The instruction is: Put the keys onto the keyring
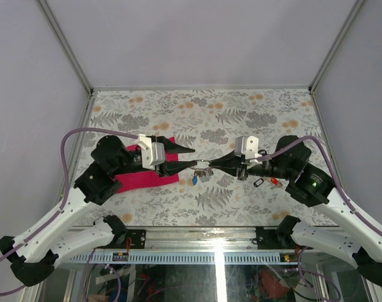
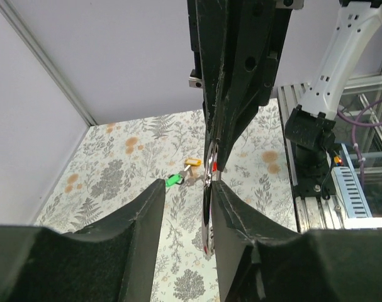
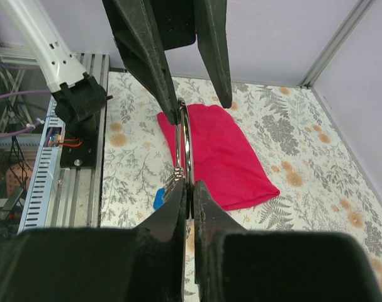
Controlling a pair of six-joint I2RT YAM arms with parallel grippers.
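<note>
Floral-print bench (image 1: 241, 113), plain grey walls, aluminium frame posts at the corners. A magenta cloth (image 1: 140, 179) lies flat under and behind your left tool (image 1: 194, 157). Both arms reach inward, high over the bench, and the tools meet tip to tip at mid-bench. Your right tool (image 3: 187, 189) is pressed together, pinching the keyring (image 3: 186, 138) edge-on at its tips. Your left tool is spread, with the ring in its gap, close against one finger (image 2: 235, 214). A blue key (image 1: 194, 179) sits just below the left tool's tips; hanging or lying, can't tell. A green key (image 2: 173, 181) and a yellow key (image 2: 192, 162) lie on the bench behind the right tool's tips, apart from the ring.
</note>
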